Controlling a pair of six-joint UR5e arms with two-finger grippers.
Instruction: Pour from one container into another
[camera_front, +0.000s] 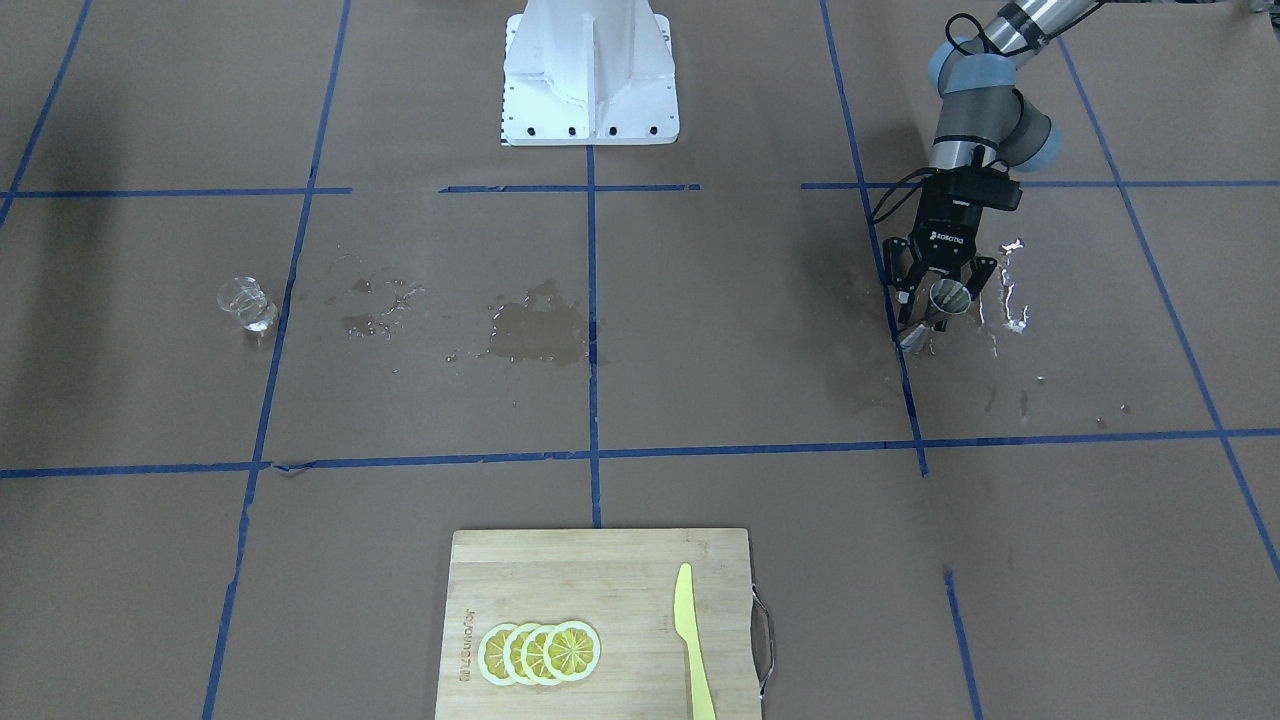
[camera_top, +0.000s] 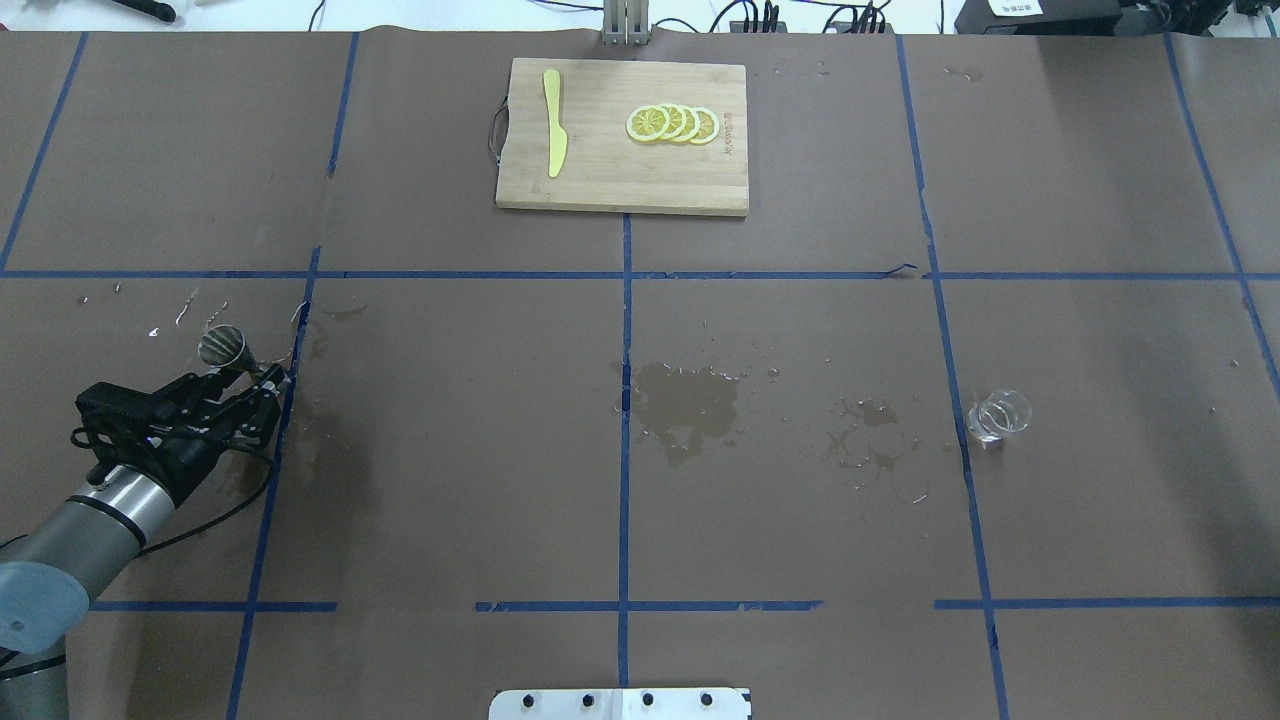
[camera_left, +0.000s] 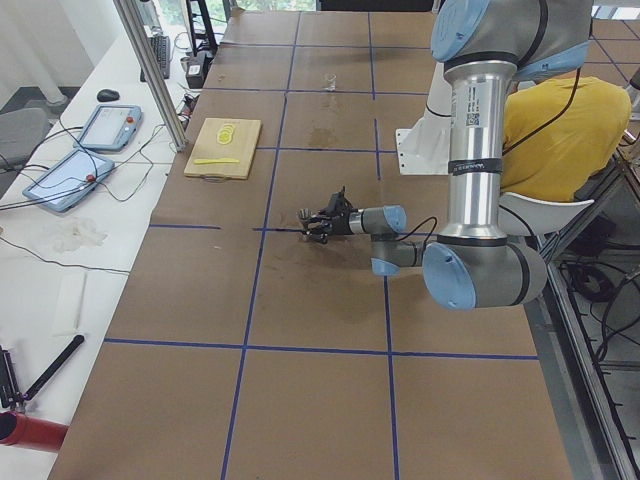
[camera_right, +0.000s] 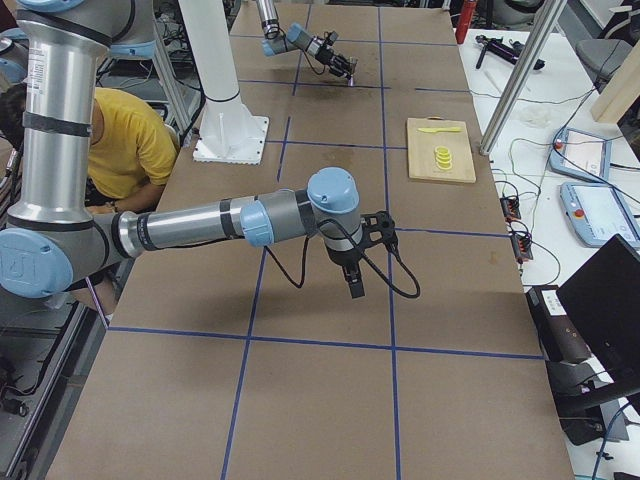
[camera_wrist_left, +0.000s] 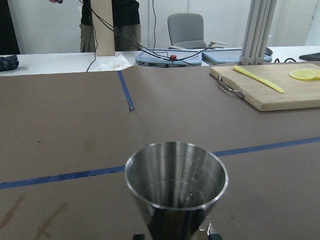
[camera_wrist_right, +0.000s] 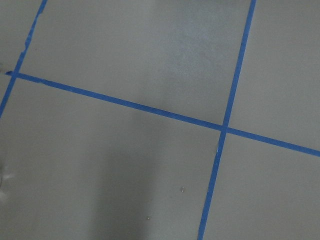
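1. Brown paper with a blue tape grid covers your table (camera_top: 450, 450), and it is wet in patches.
2. Your left gripper (camera_front: 938, 303) is clamped on the steel jigger (camera_front: 948, 298), which is upright. Its lower cone is cut off in the wrist view.
3. Your clear beaker (camera_top: 997, 414) sits well apart from it. It is upright.
4. Your right gripper (camera_right: 353, 282) is open and empty.

The jigger (camera_top: 222, 345) in the left tool (camera_top: 258, 378) sits well apart from the beaker (camera_top: 998, 415), cutting board (camera_top: 620, 185) beyond.

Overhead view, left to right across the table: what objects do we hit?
steel jigger → yellow knife → lemon slices → glass beaker
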